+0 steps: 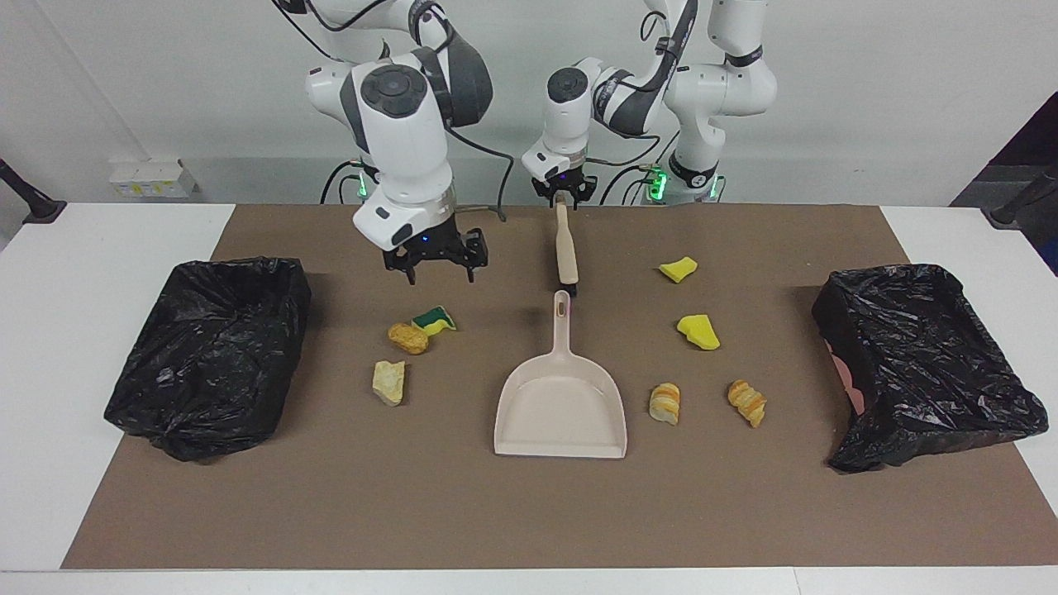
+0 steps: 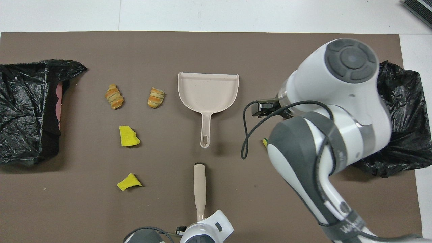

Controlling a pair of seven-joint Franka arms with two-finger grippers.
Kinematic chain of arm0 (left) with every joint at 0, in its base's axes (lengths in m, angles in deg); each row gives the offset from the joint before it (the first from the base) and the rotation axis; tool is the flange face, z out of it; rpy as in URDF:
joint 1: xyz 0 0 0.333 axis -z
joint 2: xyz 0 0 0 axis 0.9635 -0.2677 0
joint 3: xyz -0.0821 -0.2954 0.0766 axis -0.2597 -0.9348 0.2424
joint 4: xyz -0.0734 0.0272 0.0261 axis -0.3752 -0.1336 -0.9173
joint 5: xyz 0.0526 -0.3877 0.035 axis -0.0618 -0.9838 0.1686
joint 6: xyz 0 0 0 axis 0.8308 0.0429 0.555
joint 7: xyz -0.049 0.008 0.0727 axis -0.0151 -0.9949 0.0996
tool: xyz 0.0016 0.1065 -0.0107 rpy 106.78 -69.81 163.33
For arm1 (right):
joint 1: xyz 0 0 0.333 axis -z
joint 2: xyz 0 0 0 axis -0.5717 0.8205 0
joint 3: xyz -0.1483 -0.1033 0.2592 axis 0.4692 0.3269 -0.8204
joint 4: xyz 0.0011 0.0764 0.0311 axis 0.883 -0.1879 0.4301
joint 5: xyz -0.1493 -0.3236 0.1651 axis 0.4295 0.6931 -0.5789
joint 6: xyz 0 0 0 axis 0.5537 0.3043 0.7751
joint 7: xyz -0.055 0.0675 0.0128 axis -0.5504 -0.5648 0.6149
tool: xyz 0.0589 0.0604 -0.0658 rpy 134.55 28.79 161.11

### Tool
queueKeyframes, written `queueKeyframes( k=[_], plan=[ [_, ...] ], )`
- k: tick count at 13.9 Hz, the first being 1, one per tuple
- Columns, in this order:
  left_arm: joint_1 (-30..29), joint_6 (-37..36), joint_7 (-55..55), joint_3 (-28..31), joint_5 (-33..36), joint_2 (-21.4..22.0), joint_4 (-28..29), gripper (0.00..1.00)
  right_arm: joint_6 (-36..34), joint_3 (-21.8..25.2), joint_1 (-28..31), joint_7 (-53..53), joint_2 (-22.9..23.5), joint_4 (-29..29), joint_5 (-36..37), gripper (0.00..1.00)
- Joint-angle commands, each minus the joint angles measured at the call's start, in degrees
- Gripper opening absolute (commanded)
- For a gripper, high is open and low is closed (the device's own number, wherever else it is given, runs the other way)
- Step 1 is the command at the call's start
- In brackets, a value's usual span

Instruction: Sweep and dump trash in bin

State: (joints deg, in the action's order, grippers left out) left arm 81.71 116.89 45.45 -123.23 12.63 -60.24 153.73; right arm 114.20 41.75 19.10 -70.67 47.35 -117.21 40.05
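1. Facing view: the left gripper (image 1: 563, 198) is down at the table edge nearest the robots. Its jaws are drawn in on the thin end of the beige long-handled plastic brush (image 1: 566, 248), which lies flat on the brown mat (image 1: 496, 512).
2. The brush head points away from those jaws, at the handle of the beige plastic dustpan (image 1: 562, 413). The two are just apart.
3. The right gripper (image 1: 440, 271) hangs in the air with its jaws spread and nothing between them.
4. The trash closest to these open jaws is a green-and-yellow sponge (image 1: 435, 319), touching a golden-brown lump (image 1: 408, 338). A pale beige chunk (image 1: 388, 382) lies near them, farther from the robots.
5. Toward the left arm's end lie two yellow sponge pieces (image 1: 679, 268) (image 1: 698, 331) and two striped bread-like lumps (image 1: 665, 403) (image 1: 746, 402), well apart from either pair of jaws.
6. One black bag-lined bin (image 1: 211, 347) sits at the right arm's end and another (image 1: 917, 355) at the left arm's end.
7. Overhead view: the right arm covers the sponge, lump and chunk, and its jaws can be seen only in part.
8. The brush handle (image 2: 199, 189) runs under the left wrist, which hides those jaws. The dustpan (image 2: 208, 92), yellow pieces (image 2: 129, 136) (image 2: 129, 181) and bread-like lumps (image 2: 114, 96) (image 2: 156, 97) lie in the open.
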Motion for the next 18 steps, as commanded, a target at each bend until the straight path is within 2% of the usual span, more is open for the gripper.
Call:
queueKeyframes(
  k=[1, 4, 6, 7, 10, 14, 15, 17, 18],
  plan=[
    [0.76, 0.38, -1.15, 0.38, -1.13, 0.27, 0.58, 0.00, 3.94, 0.00, -2.95, -5.59, 4.30, 1.77, -0.24, 1.00],
    [0.05, -1.55, -1.51, 2.83, -0.43, 0.88, -1.00, 0.00, 9.39, 0.09, -6.11, -10.88, 8.35, 1.77, 0.20, 1.00],
    [0.58, -5.67, -3.08, 10.37, 2.02, 1.76, -3.19, 0.00, 12.56, 0.18, -7.96, -13.85, 11.33, 2.03, 0.55, 1.00],
    [0.49, -8.30, -5.44, 14.15, 6.21, 1.76, -4.85, 0.00, 13.71, 0.18, -9.19, -16.57, 13.26, 2.99, 1.60, 1.00],
    [0.06, -12.98, -14.66, 25.14, 11.60, 2.11, -7.94, 0.00, 14.42, 0.18, -11.91, -19.50, 16.97, 5.37, 3.97, 0.98],
    [-0.74, -12.02, -21.88, 34.11, 22.49, -0.51, -9.78, 0.00, 16.62, 0.09, -14.03, -20.37, 17.15, 5.11, 6.09, 0.85],
    [-0.74, -12.11, -21.98, 36.83, 23.65, -2.70, -12.05, 0.00, 17.49, 0.09, -14.29, -20.38, 17.06, 4.94, 6.18, 0.79],
    [-0.56, -11.76, -22.25, 42.90, 24.18, -6.66, -16.54, 0.00, 17.94, 0.09, -14.65, -20.38, 16.71, 3.27, 6.44, 0.60],
    [-0.56, -11.15, -22.95, 45.27, 24.53, -8.50, -18.65, 0.00, 17.94, 0.09, -14.73, -20.38, 16.62, 3.18, 6.53, 0.58]
  ],
)
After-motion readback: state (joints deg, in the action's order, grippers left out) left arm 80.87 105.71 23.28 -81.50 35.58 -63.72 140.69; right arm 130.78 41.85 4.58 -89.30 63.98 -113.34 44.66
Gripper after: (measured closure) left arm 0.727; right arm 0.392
